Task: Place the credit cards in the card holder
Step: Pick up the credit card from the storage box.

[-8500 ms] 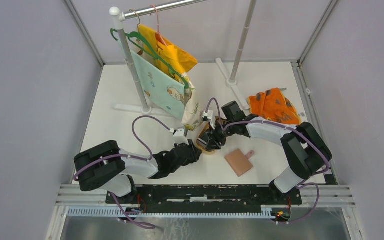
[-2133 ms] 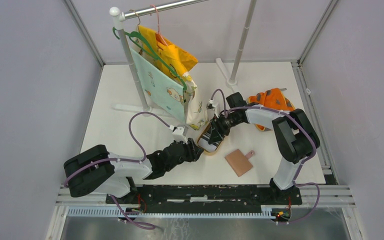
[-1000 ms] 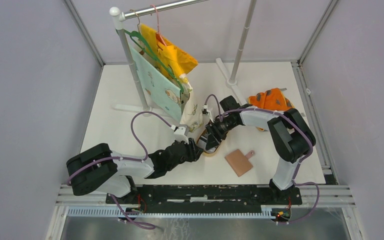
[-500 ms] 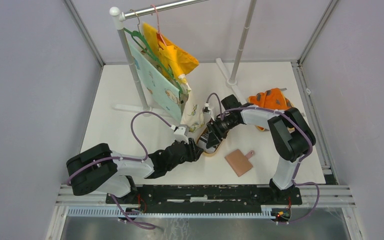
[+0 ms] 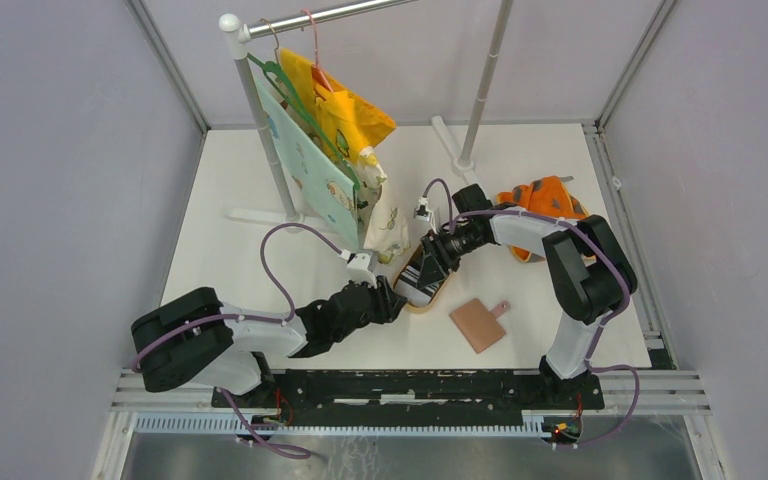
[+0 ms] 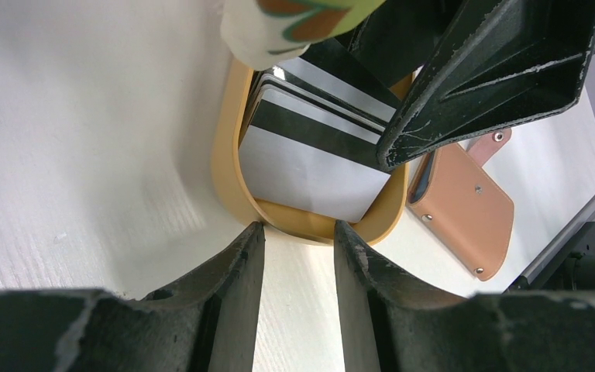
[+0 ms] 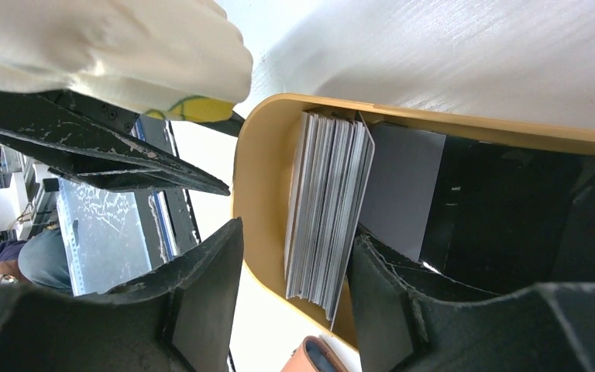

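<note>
right gripper (image 7: 296, 232) has its fingers spread around the credit cards (image 7: 327, 217) stacked in the tan dish (image 7: 259, 178). left gripper (image 6: 298, 232) is spread too, tips at the dish rim. card holder (image 5: 478, 324) lies shut beside the dish. one finger looks outside the wall, so a squeeze might grab the dish too.

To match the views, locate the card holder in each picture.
Top external: card holder right of centre, lower right of the tan oval dish.
Left wrist: card holder at right, beside that dish.
Right wrist: only its corner, bottom edge.
Shared landmark: tan oval dish.
</note>
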`<action>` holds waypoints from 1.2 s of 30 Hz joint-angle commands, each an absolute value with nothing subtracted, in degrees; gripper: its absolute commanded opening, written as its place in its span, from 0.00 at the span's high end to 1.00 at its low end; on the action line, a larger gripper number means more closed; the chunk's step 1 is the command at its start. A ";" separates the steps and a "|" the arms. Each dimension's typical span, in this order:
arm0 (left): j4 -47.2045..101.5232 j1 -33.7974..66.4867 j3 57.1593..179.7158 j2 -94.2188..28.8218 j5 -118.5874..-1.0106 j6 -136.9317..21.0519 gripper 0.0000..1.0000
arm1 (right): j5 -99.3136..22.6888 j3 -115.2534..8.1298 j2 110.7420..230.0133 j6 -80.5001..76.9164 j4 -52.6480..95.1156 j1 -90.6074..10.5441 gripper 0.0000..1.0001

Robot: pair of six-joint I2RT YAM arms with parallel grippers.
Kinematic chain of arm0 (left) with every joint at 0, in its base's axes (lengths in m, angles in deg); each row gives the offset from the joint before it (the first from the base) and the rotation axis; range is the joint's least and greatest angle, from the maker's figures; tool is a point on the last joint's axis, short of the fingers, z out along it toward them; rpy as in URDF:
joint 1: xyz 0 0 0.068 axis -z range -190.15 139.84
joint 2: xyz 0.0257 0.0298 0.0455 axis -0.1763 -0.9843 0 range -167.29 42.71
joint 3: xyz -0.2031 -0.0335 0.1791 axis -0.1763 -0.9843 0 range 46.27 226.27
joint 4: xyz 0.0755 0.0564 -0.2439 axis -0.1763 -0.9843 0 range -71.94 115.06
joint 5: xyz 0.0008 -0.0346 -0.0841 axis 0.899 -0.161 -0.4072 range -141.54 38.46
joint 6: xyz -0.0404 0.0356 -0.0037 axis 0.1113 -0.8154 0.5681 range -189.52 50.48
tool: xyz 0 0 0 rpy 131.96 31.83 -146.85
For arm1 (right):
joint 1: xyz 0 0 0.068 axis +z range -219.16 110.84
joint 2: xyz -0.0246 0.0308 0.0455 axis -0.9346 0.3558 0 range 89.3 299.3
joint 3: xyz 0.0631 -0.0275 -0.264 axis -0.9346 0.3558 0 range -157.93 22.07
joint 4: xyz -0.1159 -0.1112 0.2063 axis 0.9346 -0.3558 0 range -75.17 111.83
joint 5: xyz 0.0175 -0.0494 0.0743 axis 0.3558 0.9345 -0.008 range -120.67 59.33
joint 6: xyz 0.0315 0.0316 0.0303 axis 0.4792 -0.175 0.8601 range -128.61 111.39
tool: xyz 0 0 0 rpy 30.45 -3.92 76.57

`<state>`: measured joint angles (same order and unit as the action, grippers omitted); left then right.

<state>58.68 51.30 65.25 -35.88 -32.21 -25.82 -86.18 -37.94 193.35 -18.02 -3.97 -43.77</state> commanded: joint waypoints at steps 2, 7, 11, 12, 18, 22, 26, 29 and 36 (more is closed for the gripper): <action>63.37 50.98 64.84 -34.26 -32.03 -26.01 0.55 | -88.94 -39.10 191.78 -17.70 -2.90 -44.09 0.47; 63.55 50.98 64.81 -34.30 -32.14 -26.10 0.55 | -88.94 -38.64 191.76 -16.73 -1.80 -45.25 0.52; 63.60 51.01 64.81 -34.31 -32.26 -26.19 0.56 | -88.99 -38.36 191.91 -16.28 -1.30 -46.08 0.54; 63.63 50.96 64.81 -34.36 -32.29 -26.19 0.56 | -88.94 -38.32 192.00 -16.25 -1.21 -46.13 0.55; 63.64 51.02 64.81 -34.33 -32.38 -26.28 0.55 | -88.18 -38.43 193.02 -16.17 -1.09 -46.68 0.63; 63.64 50.95 64.81 -34.37 -32.51 -26.36 0.55 | -86.99 -38.37 193.77 -15.74 -0.88 -47.35 0.69; 63.64 50.98 64.90 -34.37 -32.55 -26.45 0.55 | -86.67 -38.28 194.29 -15.56 -0.58 -48.04 0.69; 63.64 50.95 64.90 -34.37 -32.62 -26.50 0.55 | -86.54 -38.28 194.65 -15.55 -0.49 -48.44 0.68; 63.64 50.95 65.03 -34.55 -32.81 -26.63 0.55 | -85.70 -38.34 195.42 -15.55 -0.58 -49.33 0.72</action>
<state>59.91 51.30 64.64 -35.55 -32.47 -25.84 -85.46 -37.94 195.07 -15.92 -1.79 -48.78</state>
